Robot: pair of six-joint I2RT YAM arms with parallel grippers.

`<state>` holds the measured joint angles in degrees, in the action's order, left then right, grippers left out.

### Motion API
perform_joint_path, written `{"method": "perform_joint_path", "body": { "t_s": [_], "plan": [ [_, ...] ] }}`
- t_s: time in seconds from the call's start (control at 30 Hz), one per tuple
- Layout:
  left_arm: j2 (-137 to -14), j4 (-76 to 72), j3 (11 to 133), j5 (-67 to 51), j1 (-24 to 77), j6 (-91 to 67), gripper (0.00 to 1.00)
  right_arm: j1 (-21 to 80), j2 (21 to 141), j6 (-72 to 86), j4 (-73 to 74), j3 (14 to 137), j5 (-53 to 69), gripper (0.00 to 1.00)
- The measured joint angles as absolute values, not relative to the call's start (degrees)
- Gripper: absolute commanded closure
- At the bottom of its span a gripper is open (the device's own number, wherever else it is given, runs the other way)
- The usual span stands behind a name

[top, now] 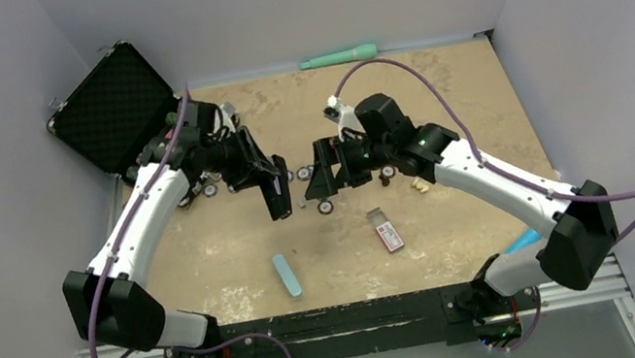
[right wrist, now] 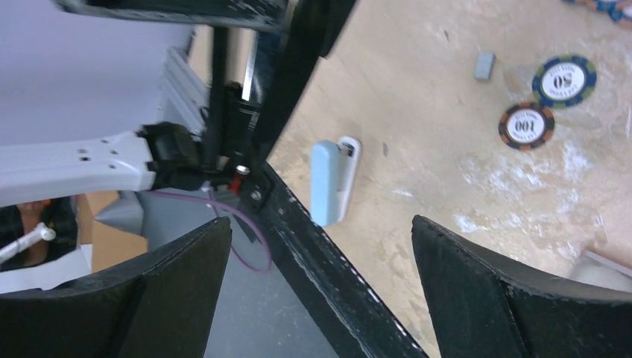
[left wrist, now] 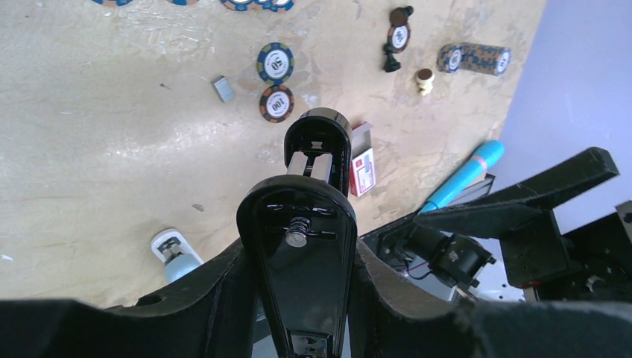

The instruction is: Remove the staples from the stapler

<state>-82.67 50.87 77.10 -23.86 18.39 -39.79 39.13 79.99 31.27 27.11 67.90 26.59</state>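
Observation:
My left gripper (top: 270, 182) is shut on the black stapler (top: 278, 193) and holds it above the table's middle. In the left wrist view the stapler (left wrist: 298, 246) sits between my fingers (left wrist: 216, 287), hinged open, with its silvery channel (left wrist: 317, 162) showing. My right gripper (top: 321, 174) is open and empty just right of the stapler, jaws wide apart in the right wrist view (right wrist: 320, 246). A small grey staple strip (left wrist: 223, 89) lies on the table near two poker chips. It also shows in the right wrist view (right wrist: 484, 65) and the top view (top: 302, 205).
Poker chips (left wrist: 276, 103) lie scattered below the grippers. A pale teal bar (top: 287, 275) and a red-and-white box (top: 385, 229) lie nearer the front. An open black case (top: 109, 107) stands at the back left, and a blue marker (top: 522, 241) lies by the right arm's base.

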Motion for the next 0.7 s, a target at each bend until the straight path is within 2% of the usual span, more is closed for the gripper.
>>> {"method": "perform_joint_path", "body": {
  "t_s": [0.37, 0.7],
  "plan": [
    [-79.83, 47.18, 77.71, -27.14, 18.39, -47.42, 1.00, 34.65, 71.61, 39.57, 14.74, 68.23, 31.27, 0.08],
    [-79.57, 39.31, 80.77, -30.98, 18.39, -56.38, 1.00, 32.34, 75.11, 46.98, 4.78, 68.47, 40.27, 0.08]
  ]
}}
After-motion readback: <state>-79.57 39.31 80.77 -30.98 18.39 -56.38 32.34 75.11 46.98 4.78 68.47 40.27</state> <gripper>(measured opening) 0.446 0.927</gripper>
